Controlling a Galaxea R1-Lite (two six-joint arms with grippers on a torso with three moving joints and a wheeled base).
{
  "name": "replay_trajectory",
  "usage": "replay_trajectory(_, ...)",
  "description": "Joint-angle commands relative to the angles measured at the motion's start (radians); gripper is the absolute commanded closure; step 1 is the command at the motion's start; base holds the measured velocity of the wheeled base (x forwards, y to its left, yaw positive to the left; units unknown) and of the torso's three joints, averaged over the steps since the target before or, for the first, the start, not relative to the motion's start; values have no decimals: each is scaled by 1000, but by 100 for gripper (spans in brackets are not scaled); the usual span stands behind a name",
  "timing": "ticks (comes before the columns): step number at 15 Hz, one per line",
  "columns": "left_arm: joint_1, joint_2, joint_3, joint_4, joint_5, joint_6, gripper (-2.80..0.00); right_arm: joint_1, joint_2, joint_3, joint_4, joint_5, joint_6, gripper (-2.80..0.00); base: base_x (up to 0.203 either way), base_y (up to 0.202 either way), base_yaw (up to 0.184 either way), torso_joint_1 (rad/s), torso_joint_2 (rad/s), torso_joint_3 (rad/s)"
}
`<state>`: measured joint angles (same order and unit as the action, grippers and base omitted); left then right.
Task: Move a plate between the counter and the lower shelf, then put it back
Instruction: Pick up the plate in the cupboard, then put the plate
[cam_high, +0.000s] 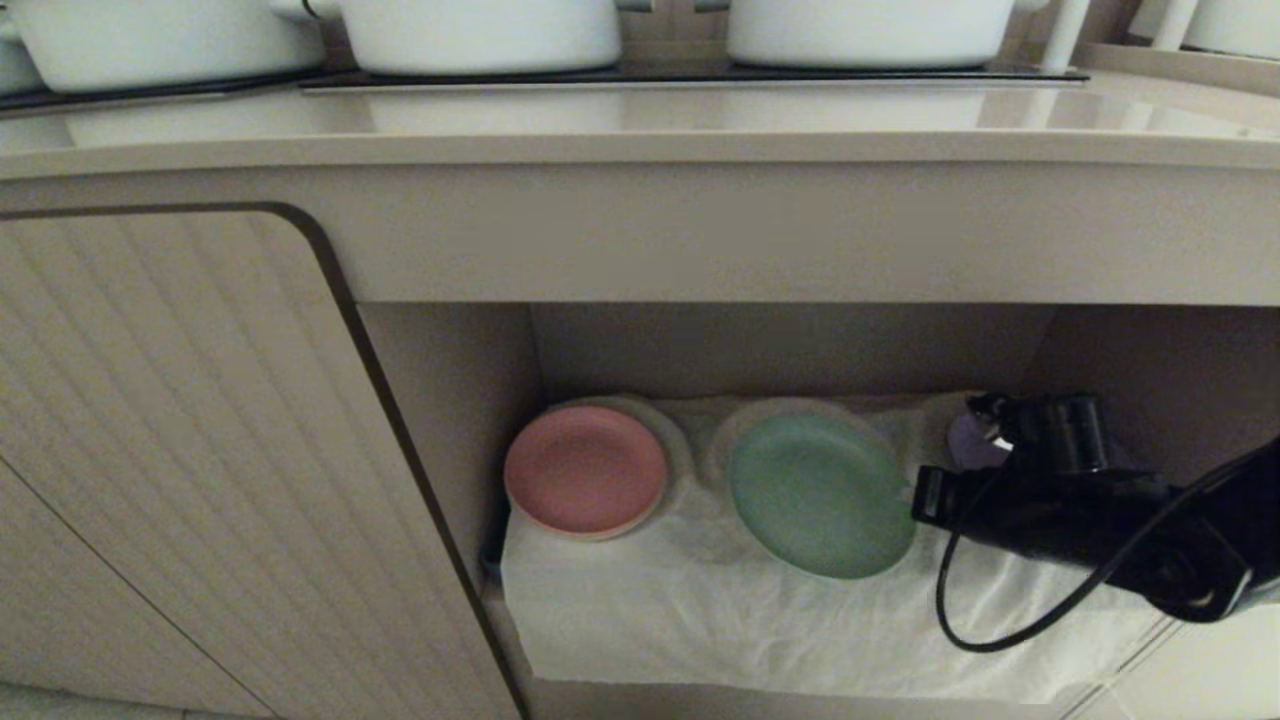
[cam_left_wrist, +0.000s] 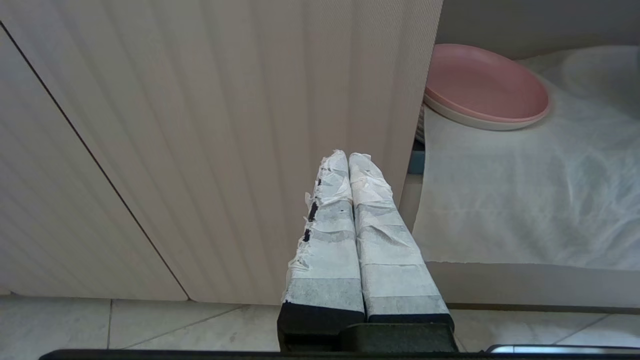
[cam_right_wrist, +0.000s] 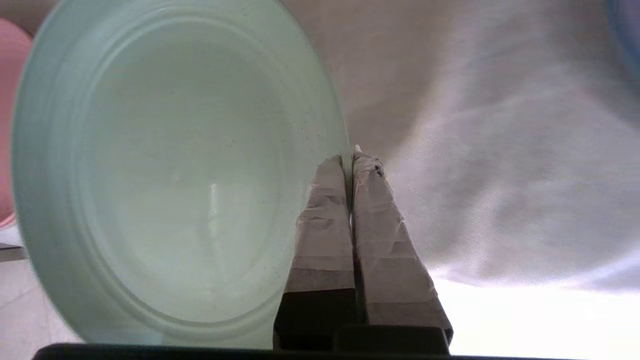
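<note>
The mint-green plate (cam_high: 820, 495) is down in the lower shelf (cam_high: 790, 350), over the wrinkled white cloth (cam_high: 700, 610), and the right pincer (cam_right_wrist: 349, 160) is clamped on its rim at the side nearest the arm. From the right wrist the two taped fingers (cam_right_wrist: 325, 225) sit together with the thin edge of the plate pinched between them. The plate looks tilted in the head view, its near edge lower than its far edge, though I cannot tell whether any part of it touches the cloth. The black body of the right arm (cam_high: 1080, 520) reaches in from the right and covers the spot where pincer meets plate, so from above the grip itself is hidden. A looping black cable (cam_high: 960, 610) hangs in front of the cloth.

Left of the green plate, apart from it, a pink plate (cam_high: 585, 470) lies on a cloth mound; a paler rim shows beneath it. Behind the arm only a sliver of something purple (cam_high: 968, 440) peeks out, too covered to make out.

The bench (cam_high: 640, 125) above carries white pots (cam_high: 480, 30), all cut off by the top of the head view.

The left pincer (cam_left_wrist: 349, 159) hangs low beside the ribbed cabinet door (cam_left_wrist: 200, 125), its taped fingers pressed together on nothing.
</note>
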<state>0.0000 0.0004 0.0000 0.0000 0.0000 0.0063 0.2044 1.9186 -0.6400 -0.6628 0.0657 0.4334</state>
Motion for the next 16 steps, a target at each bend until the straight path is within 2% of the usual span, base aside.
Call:
replay_trajectory(1, 0, 0, 0, 0, 0, 0, 0, -8, -41, 25, -2, 0, 1, 0, 0, 0, 0, 0, 0, 0)
replay_trajectory(7, 0, 0, 0, 0, 0, 0, 0, -14, -131, 120, 25, 0, -2, 0, 0, 0, 0, 0, 0, 0)
replay_trajectory(10, 0, 0, 0, 0, 0, 0, 0, -14, -191, 168, 62, 4, -67, 0, 0, 0, 0, 0, 0, 0)
replay_trajectory(16, 0, 0, 0, -2, 0, 0, 0, -14, -307, 264, 66, 20, -91, 0, 0, 0, 0, 0, 0, 0)
